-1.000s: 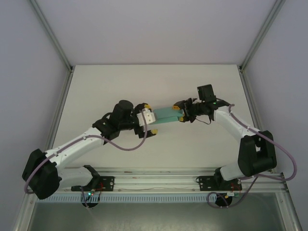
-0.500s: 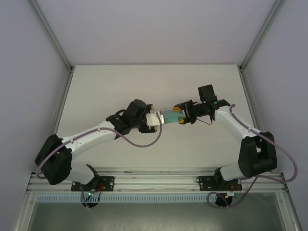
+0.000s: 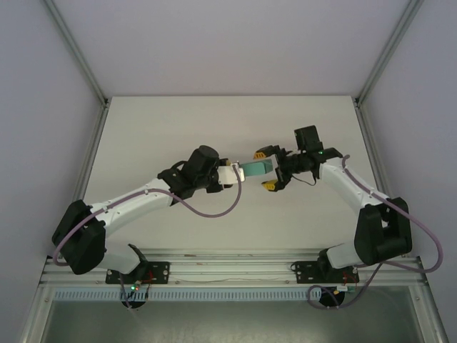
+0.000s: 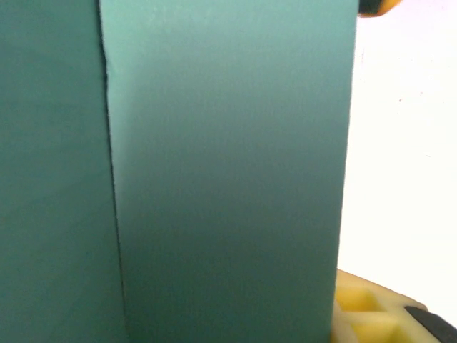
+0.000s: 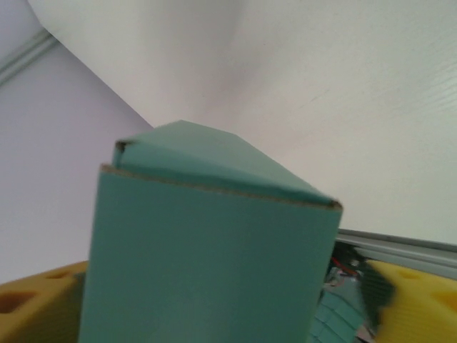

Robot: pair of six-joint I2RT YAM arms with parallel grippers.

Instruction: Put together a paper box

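I keep the left tool (image 3: 231,176) clamped on one end of the paper box (image 3: 255,168), presenting it midway across the surface (image 3: 178,121); the right tool (image 3: 265,169) stands wide open astride the folded far end, I judge to press it shut.

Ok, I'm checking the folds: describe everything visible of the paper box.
The paper box is teal-green thin card folded into a slim rectangular tube, one lengthwise seam showing, brownish cut edge, end flap folded over. Held roughly level above the table: one end in the left gripper, the other between the right gripper's open fingers.
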